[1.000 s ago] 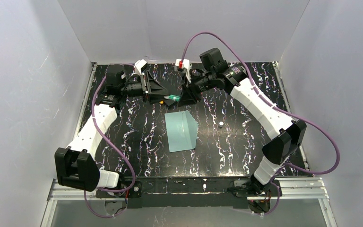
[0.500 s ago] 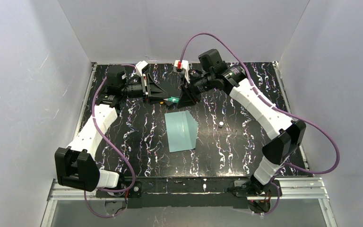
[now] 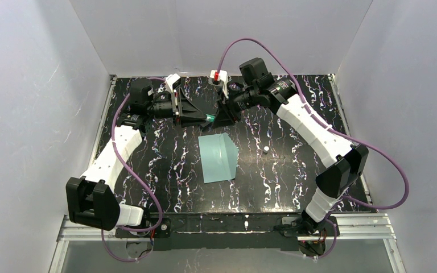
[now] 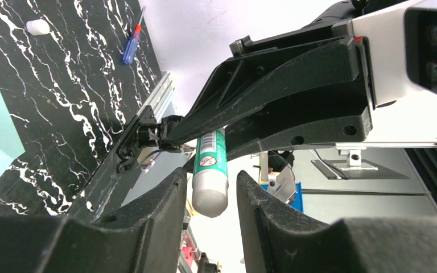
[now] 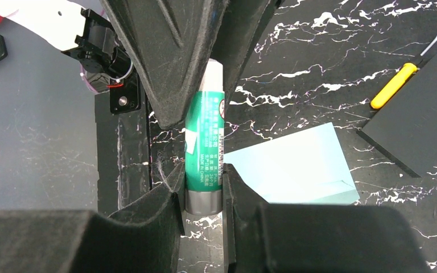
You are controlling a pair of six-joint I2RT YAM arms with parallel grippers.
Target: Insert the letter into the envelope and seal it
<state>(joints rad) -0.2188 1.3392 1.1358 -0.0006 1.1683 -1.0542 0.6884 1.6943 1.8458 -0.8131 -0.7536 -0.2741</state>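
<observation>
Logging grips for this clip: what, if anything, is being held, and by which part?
The right gripper holds a green glue stick by its grey end. The left gripper straddles the other end, with gaps on both sides.

The whole worktop (image 3: 165, 165) is viewed from high above and behind the fingers (image 4: 148, 227). Each wrist view is taken close along its own fingers, the two views facing each other. The glue stick (image 3: 209, 118) between the fingers is shared by all three.

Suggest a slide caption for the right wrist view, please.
Right end effector grips green glue stick; teal envelope lies nearby.
</observation>
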